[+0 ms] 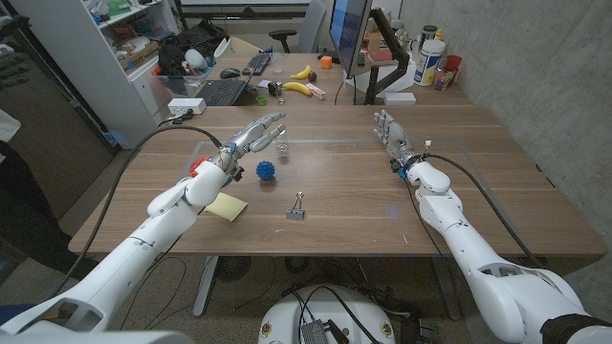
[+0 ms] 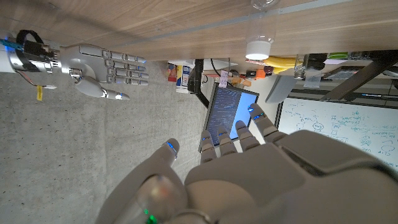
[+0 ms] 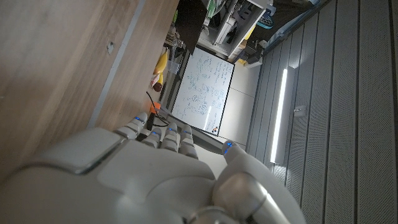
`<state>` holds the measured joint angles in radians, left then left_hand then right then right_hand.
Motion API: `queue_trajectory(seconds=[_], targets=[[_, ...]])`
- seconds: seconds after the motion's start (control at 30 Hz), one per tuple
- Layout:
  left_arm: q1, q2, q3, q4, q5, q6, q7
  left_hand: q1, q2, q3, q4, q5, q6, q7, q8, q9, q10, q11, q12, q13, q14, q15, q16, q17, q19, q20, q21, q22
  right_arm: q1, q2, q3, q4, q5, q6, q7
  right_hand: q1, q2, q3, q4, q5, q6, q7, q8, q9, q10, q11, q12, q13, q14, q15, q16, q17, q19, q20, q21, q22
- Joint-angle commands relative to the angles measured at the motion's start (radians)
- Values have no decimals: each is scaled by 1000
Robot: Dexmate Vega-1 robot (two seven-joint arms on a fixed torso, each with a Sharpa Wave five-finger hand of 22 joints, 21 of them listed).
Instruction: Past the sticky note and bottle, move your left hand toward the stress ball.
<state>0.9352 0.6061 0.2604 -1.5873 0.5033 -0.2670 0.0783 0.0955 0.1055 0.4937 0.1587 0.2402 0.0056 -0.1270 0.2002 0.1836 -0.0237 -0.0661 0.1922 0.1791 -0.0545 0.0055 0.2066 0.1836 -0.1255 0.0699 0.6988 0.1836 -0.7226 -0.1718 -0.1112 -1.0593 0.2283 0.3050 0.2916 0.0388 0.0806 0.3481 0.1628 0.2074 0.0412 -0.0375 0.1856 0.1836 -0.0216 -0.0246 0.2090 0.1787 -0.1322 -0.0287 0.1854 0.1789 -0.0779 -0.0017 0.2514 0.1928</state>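
A blue spiky stress ball lies on the wooden table, just right of my left hand. That hand hovers above the table with its fingers stretched out and apart, holding nothing; its fingertips reach past a small clear bottle with a white cap. The yellow sticky note lies nearer me, beside my left forearm. My right hand stands open at the table's right side, fingers straight, also seen as the right hand in the left wrist view.
A black binder clip sits in front of the stress ball. Behind the table stand a keyboard, bananas, a monitor and a shelf. A whiteboard hangs in the background.
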Motion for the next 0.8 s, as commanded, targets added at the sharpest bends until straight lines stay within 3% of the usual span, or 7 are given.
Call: queue_trajectory(seconds=[0.03,0.8], targets=[[6,12,4,-17,-5,24,-28,13,41,9,1,-2,4,-1,3,3,4,-3,0,3,-4,7,-6,2,-8,1,-2,4,-1,-3,-7,-12,-2,16,-4,-2,92,6,-2,1,-2,-8,6,3,2,-5,-3,4,-3,3,5,2,1,3,-2,5],[25,32,4,-48,-10,61,-62,18,41,14,0,-4,12,7,3,3,-1,0,-3,2,-8,7,-8,2,-11,-2,-7,4,-7,-11,-32,-47,-1,52,7,1,92,6,-3,1,1,-10,7,3,4,-6,-2,4,-2,2,5,1,2,5,-3,5]])
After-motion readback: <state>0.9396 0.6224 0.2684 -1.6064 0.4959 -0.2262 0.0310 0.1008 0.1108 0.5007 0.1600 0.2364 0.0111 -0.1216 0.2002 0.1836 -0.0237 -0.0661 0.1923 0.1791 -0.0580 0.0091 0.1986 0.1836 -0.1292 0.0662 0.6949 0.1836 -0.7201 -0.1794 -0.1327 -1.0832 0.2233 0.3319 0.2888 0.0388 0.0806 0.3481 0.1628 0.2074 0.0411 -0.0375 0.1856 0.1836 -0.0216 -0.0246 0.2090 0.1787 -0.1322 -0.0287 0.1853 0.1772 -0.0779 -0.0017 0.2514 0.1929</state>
